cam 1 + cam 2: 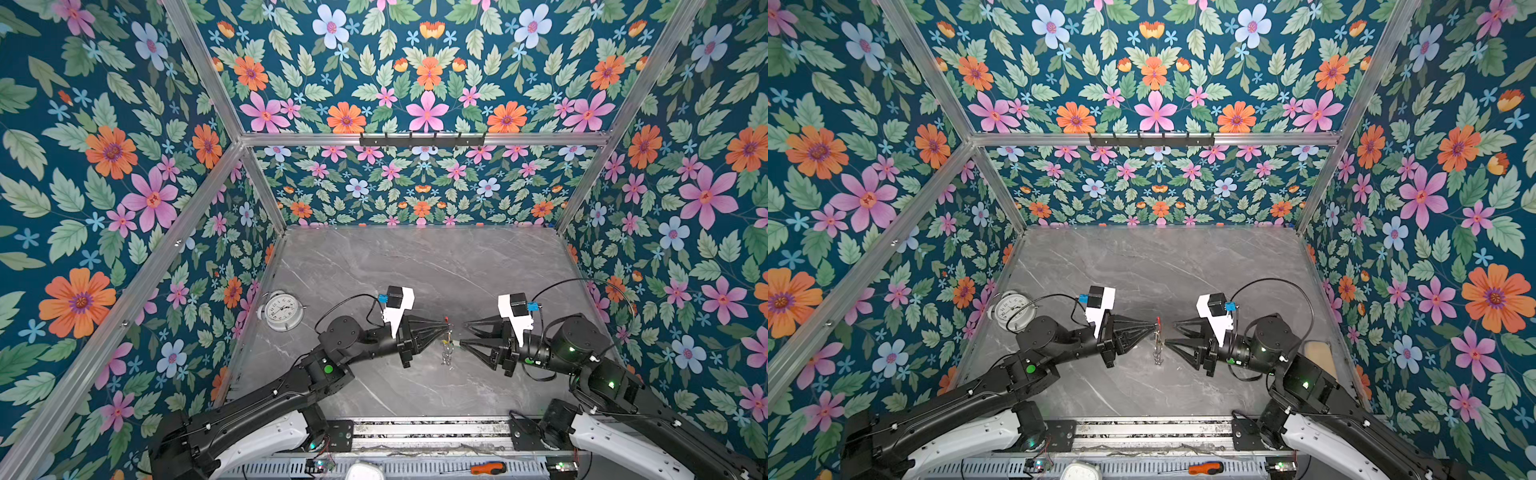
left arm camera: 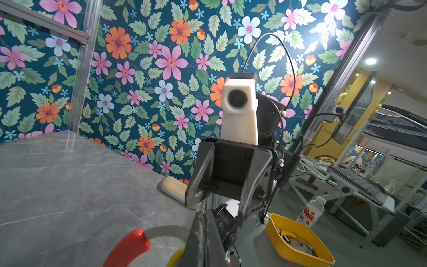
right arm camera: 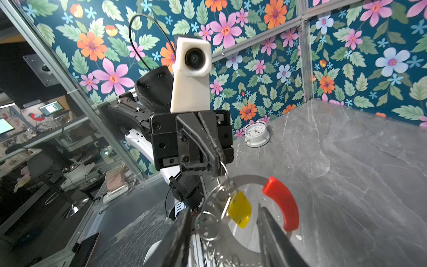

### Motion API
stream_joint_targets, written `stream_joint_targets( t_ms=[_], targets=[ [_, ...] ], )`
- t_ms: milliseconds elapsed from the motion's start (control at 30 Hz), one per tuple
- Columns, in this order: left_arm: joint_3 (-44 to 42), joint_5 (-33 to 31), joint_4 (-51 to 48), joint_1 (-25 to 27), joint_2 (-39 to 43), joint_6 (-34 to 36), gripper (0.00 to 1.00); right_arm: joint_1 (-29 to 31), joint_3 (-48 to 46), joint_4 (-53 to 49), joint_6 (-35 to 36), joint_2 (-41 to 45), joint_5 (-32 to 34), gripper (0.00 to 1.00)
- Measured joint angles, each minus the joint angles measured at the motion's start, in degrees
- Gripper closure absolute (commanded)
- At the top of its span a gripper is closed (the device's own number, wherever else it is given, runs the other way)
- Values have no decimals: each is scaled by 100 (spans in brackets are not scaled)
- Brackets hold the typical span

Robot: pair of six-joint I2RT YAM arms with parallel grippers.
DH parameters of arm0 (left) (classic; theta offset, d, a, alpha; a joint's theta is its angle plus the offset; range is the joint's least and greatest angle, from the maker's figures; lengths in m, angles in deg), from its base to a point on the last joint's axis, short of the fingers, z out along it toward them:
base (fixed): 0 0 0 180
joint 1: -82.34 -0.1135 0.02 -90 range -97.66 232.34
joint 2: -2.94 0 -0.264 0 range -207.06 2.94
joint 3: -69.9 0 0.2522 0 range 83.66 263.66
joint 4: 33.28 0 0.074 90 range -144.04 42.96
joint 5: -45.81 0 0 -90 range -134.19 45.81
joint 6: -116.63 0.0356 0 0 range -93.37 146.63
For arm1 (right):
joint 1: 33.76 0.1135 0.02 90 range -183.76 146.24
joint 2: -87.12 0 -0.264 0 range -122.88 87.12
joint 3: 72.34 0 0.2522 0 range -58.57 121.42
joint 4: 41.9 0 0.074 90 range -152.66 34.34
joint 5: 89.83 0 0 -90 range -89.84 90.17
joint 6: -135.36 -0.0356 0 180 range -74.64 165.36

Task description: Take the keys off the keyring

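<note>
We see the keyring held up off the table, above its middle and between the two grippers. In both top views it shows edge-on. A yellow key hangs from a split ring on its rim, and more rings dangle beside it.

The left gripper has its jaws pressed tight together on the keyring's rim, just beside the spot where the key hangs.

The right gripper faces it with its tips just beside the keyring. Its jaws stand partly apart and grip nothing. In the right wrist view its fingers stand on either side of the key. We cannot tell whether they touch it.

A clock sits at the table's left edge, well apart from all this. A screwdriver lies off the table, on the rail by the arm bases.
</note>
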Motion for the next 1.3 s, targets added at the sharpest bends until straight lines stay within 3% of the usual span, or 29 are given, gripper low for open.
stream_joint_targets(
  t_ms=[200,433,1000,1300],
  targets=[
    [48,-472,-7,129,52,4,100,-2,-125,149,-170,-4,302,53],
    [46,-525,-9,138,81,63,100,-2,-190,195,-216,-70,476,53],
    [-168,-240,-9,144,195,238,100,31,-380,356,-205,-302,-199,52],
    [-190,-219,4,144,142,236,100,227,-326,363,-103,-498,-201,61]
  ],
)
